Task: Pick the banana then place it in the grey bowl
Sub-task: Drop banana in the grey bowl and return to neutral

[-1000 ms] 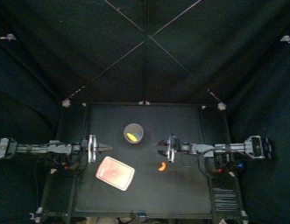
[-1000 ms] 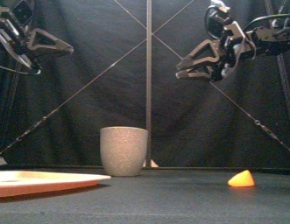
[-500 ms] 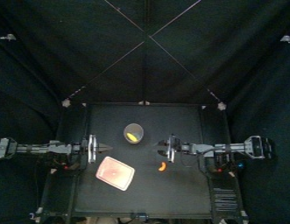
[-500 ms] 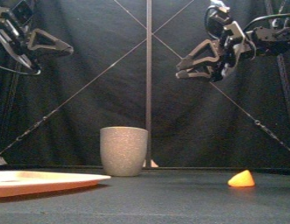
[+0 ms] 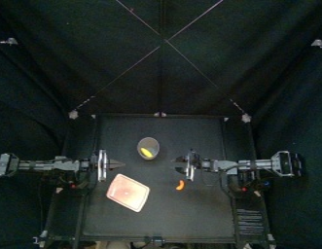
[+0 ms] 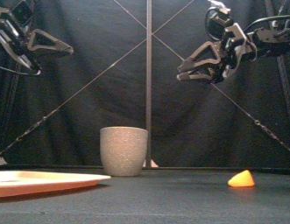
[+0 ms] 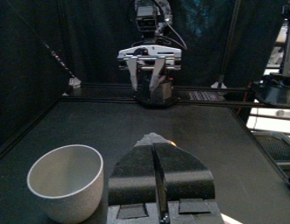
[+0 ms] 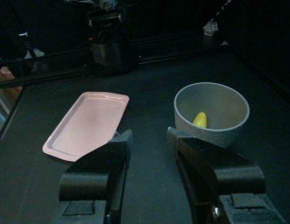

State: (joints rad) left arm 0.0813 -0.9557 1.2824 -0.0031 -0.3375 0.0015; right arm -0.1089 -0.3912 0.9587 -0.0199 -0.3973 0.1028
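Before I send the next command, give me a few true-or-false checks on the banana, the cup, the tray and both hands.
1. The banana lies inside the grey cup. True.
2. The right hand grips the orange toy. False: the toy lies on the table, and the right hand hangs above it, open and empty.
3. Nothing lies on the pink tray. True.
4. The grey cup is tipped on its side. False: it stands upright.
5. The left hand is wide open. False: its jaws are shut, holding nothing.
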